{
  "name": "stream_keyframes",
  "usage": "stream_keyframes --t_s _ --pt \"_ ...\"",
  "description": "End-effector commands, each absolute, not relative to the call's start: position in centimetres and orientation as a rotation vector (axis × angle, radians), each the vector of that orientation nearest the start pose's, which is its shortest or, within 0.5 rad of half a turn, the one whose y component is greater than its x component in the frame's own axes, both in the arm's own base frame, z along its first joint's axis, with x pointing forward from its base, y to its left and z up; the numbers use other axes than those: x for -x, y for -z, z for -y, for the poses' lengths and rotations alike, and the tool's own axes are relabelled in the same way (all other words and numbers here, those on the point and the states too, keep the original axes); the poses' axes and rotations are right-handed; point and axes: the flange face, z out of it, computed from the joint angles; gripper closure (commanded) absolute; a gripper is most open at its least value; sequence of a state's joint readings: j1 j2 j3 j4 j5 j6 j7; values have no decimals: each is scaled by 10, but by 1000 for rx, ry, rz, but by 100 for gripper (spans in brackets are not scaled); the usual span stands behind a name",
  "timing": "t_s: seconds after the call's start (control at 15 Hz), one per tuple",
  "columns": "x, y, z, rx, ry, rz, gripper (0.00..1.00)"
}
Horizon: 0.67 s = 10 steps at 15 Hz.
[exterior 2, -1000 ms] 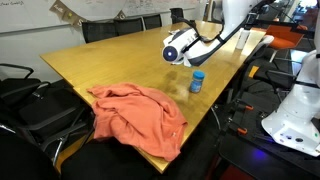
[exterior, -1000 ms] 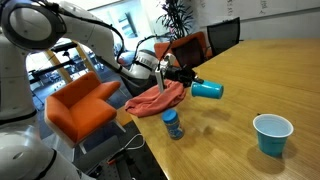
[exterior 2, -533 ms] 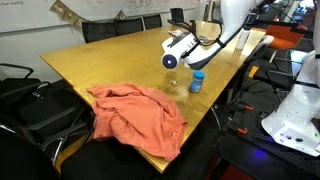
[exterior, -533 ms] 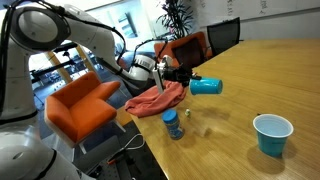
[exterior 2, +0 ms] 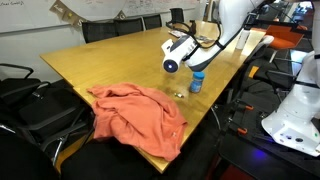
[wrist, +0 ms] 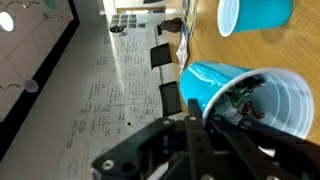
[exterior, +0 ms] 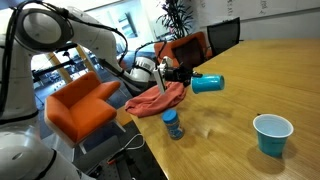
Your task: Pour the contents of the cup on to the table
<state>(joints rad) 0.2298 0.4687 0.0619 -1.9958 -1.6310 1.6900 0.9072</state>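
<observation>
The hand [exterior: 188,79] grips the cup [exterior: 208,84], tipped on its side above the table [exterior: 270,70]; dark bits [wrist: 243,100] lie inside it.

Your teal cup [exterior: 207,84] is tipped on its side in the air above the glossy wooden table [exterior: 270,70], near the table's edge. Tiny dark and pale bits [wrist: 243,102] lie inside the cup.
</observation>
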Motion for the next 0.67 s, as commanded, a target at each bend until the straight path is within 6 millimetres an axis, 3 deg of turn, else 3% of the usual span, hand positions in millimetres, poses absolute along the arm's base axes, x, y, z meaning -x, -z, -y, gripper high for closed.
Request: stream_keyframes --t_s 0.0,0.6 --pt "-587 -257 -73 -1571 -309 -350 99" --pt "-583 -254 -68 -1478 -266 -415 99"
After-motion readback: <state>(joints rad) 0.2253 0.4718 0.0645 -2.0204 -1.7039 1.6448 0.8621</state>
